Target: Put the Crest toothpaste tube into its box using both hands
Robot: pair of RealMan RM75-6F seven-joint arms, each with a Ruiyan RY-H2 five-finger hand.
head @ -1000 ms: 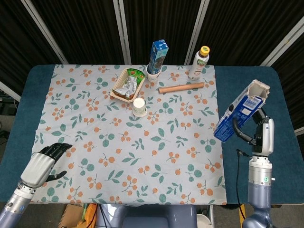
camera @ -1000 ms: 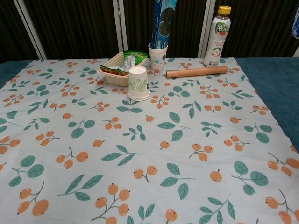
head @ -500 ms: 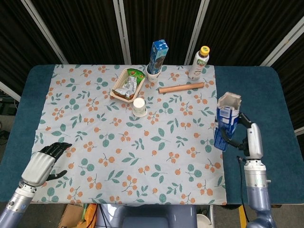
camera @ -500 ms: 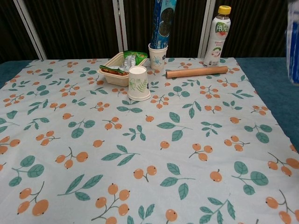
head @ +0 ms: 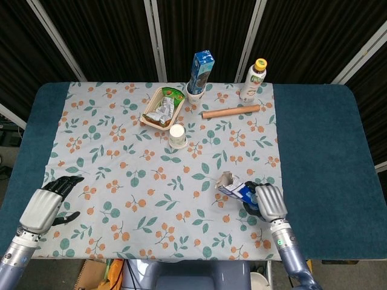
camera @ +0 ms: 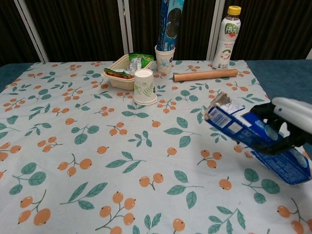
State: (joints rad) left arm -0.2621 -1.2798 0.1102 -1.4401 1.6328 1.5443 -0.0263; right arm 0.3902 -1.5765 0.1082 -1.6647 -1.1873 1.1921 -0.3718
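My right hand (head: 269,203) grips the blue Crest box (head: 234,188) near the front right of the floral cloth. The box (camera: 253,138) lies tilted, its torn white open end pointing left and slightly up, and the dark fingers (camera: 273,127) wrap round its middle. Whether it touches the cloth I cannot tell. My left hand (head: 46,204) hovers at the front left edge of the table with its fingers apart and nothing in it; the chest view does not show it. No toothpaste tube is visible in either view.
At the back of the cloth stand a paper cup (camera: 145,87), a tray of snack packets (camera: 122,71), a cup holding a tall blue packet (camera: 165,48), a wooden rolling pin (camera: 204,75) and a drink bottle (camera: 228,38).
My right hand has swung the box from high at the table's right edge down and leftward to the front right of the cloth. The left hand's fingers have stayed spread.
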